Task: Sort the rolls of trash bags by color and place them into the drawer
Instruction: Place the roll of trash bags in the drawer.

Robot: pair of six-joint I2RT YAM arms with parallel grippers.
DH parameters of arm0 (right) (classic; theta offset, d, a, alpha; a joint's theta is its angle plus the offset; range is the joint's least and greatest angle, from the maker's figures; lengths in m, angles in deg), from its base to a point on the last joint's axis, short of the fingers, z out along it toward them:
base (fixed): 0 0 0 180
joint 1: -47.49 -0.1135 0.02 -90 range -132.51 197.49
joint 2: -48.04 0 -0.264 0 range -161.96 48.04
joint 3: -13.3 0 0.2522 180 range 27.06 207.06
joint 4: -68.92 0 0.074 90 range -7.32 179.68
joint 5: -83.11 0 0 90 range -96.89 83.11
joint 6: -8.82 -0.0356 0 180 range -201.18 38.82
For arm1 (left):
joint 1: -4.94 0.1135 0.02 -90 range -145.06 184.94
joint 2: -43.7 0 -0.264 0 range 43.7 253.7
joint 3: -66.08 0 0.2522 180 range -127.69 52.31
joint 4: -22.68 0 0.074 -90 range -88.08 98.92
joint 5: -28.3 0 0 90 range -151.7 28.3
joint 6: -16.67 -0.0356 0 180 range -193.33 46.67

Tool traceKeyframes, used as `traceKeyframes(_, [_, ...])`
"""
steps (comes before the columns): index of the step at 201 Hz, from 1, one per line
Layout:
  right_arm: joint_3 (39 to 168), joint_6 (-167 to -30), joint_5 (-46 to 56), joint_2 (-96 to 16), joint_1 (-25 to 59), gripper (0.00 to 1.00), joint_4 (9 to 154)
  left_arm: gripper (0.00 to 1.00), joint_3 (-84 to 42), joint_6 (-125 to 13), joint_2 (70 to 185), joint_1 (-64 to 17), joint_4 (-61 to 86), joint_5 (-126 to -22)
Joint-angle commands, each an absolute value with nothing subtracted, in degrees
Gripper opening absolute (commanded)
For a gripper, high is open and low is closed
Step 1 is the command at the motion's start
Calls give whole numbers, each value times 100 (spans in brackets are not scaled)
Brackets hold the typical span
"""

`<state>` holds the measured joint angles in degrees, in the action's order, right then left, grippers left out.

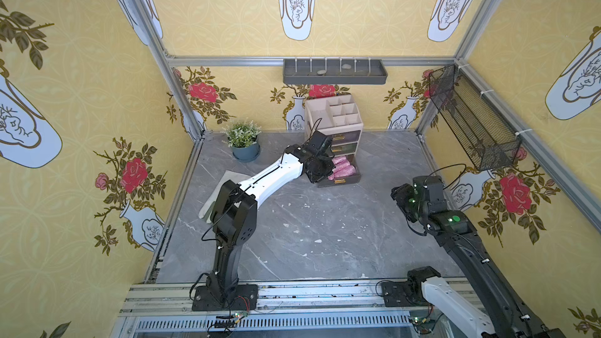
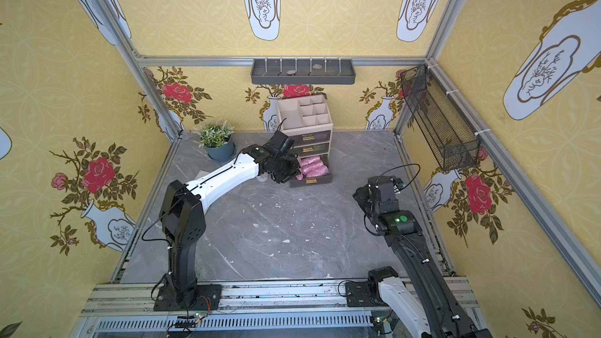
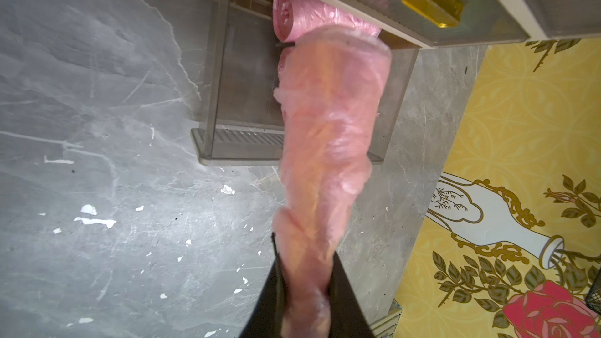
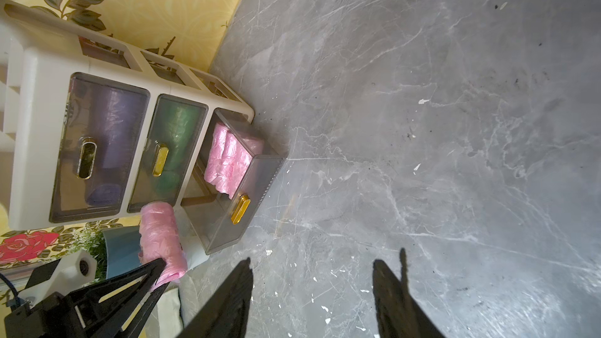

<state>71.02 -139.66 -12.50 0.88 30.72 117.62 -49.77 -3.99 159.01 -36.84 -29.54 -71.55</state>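
My left gripper (image 3: 305, 248) is shut on a pink roll of trash bags (image 3: 328, 144), which it grips by one end. In the right wrist view that roll (image 4: 161, 238) hangs beside the pulled-out bottom drawer (image 4: 260, 183). Several pink rolls (image 1: 343, 167) lie in this drawer (image 1: 341, 181), and in both top views the left gripper (image 1: 320, 165) is at the drawer's left side. Green rolls (image 4: 177, 134) show through the shut middle drawer and purple rolls (image 4: 113, 125) through the shut top one. My right gripper (image 4: 317, 261) stands open over bare table at the right (image 1: 401, 203), holding nothing.
The beige drawer unit (image 1: 331, 115) stands against the back wall, with a potted plant (image 1: 243, 139) to its left. A pale folded cloth (image 1: 224, 186) lies under the left arm. A grey shelf (image 1: 335, 71) hangs on the back wall and a black mesh basket (image 1: 471, 118) on the right wall.
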Motion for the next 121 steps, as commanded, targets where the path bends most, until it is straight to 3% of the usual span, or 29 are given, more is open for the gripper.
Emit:
traceKeyframes(1, [7081, -13938, -1258, 84, 3074, 60, 11632, 0, -5008, -486, 16028, -3657, -3019, -7409])
traceKeyframes(121, [6992, -13928, -1243, -19, 3083, 60, 11531, 0, -5507, -665, 16620, -3393, -3239, -7334])
